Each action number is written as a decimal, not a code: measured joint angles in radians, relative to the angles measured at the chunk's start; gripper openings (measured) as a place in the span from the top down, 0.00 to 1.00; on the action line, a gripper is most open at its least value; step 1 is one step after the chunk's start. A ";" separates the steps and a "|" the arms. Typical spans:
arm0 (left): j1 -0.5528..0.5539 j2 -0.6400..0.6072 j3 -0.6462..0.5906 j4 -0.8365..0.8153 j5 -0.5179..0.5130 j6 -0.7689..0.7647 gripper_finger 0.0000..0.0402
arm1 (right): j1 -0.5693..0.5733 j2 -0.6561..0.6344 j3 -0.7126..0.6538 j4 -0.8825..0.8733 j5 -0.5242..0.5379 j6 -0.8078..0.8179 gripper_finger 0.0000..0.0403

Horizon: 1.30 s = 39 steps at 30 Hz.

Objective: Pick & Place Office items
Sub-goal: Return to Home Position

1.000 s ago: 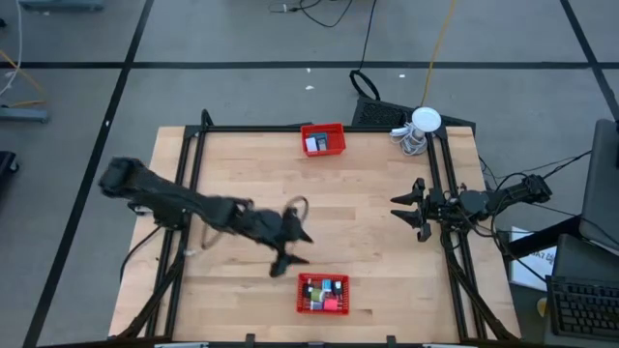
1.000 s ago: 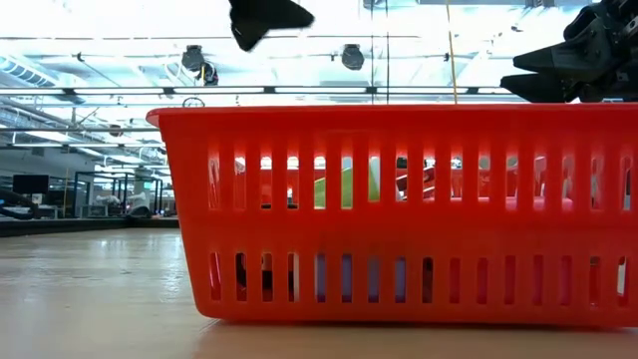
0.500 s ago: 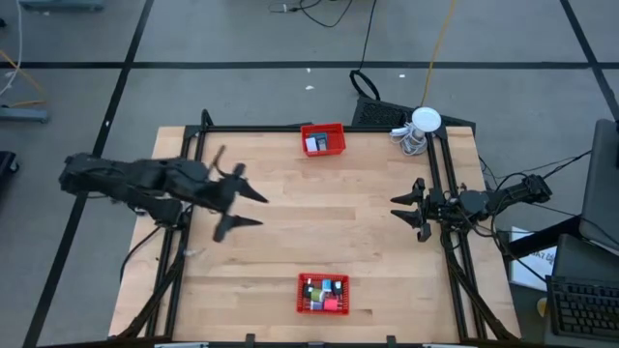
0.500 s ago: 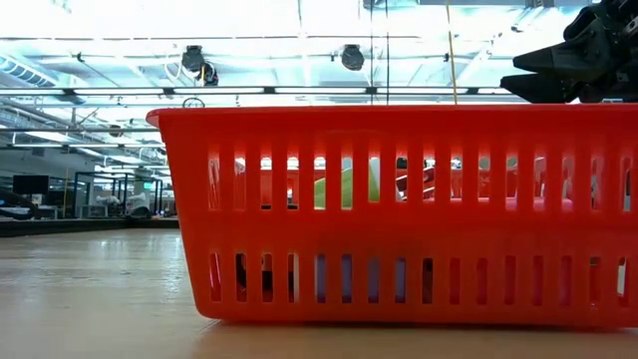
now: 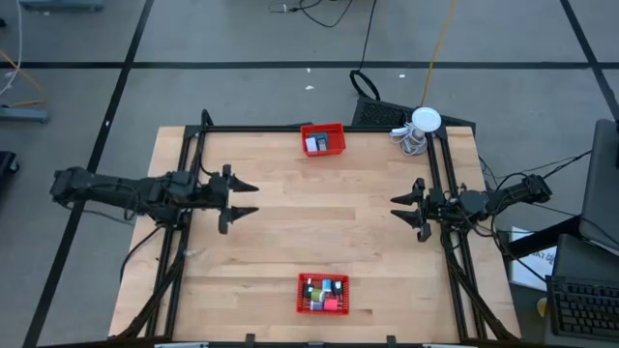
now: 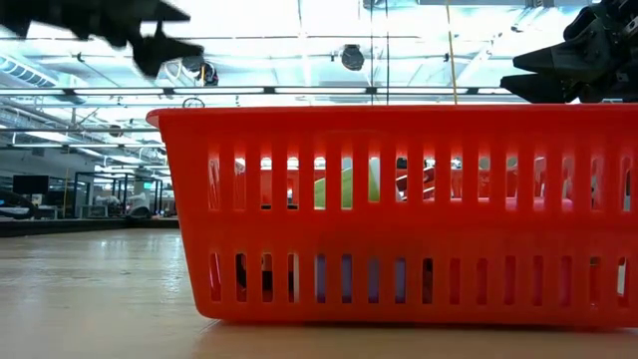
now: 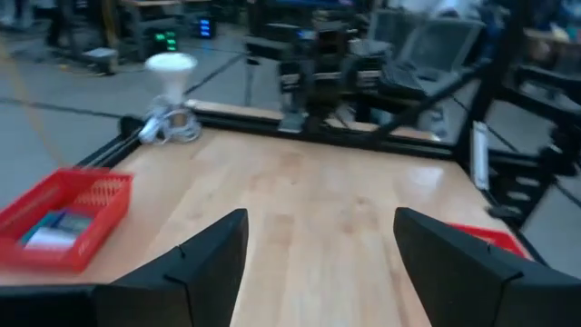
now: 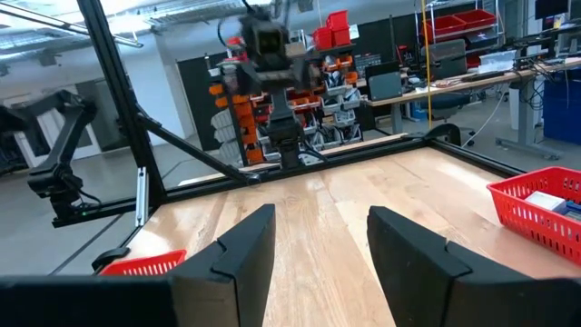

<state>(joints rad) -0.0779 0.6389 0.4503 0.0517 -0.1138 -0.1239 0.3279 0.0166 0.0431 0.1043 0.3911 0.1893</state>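
Pink, teal and green items (image 5: 329, 290) fill the near basket (image 5: 299, 295). Left gripper (image 5: 253, 198) hangs at the left side of the table (image 5: 319, 227), right gripper (image 5: 395, 209) opposite, both jaws apart, empty. A low sweep homeward could clip the frame (image 5: 253, 128).

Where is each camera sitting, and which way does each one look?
High view: above the table, looking straight down; left gripper and right gripper show, open, facing each other.
Low view: at table-top height, looking level at the near red basket; both grippers peek in up top.
Left wrist view: on the left wrist, facing the right gripper; its own fingers show.
Right wrist view: on the right wrist, facing the left gripper; its own fingers show.
Shared: both wrist views see the far red basket.
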 joint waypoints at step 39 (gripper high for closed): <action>0.169 -0.567 -0.285 -0.109 0.061 -0.009 0.32 | 0.000 0.000 0.000 0.000 0.000 0.000 0.59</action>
<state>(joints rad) 0.0914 0.0723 0.1650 -0.0570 -0.0528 -0.1329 0.3279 0.0166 0.0430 0.1043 0.3911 0.1893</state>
